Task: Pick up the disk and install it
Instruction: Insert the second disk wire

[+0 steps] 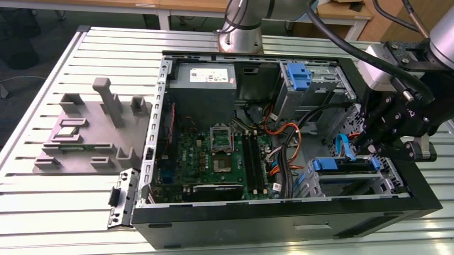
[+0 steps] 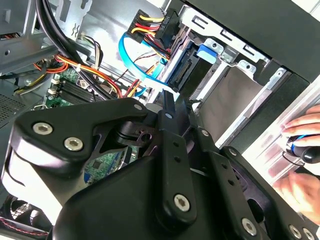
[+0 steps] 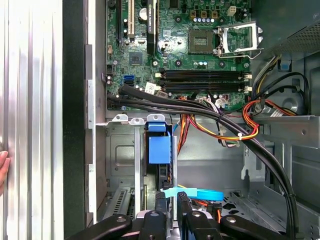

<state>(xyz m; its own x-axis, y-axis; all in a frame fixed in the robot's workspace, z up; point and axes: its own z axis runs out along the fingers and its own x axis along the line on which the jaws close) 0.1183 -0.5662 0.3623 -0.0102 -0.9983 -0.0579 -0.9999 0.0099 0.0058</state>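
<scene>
The open computer case (image 1: 284, 212) lies on the slatted counter (image 1: 64, 202). The disk (image 3: 159, 149) sits edge-on in the drive cage (image 3: 125, 150), mostly hidden apart from its blue carrier. The pincer (image 3: 170, 207) hangs just beside it; its grip cannot be told.

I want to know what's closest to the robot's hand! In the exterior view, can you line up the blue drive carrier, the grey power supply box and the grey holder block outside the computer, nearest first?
From the hand:
1. Blue drive carrier, just beside and below it, in the case's bay.
2. Grey power supply box, across the case at its far corner.
3. Grey holder block, outside the case, at the exterior view's left.
</scene>
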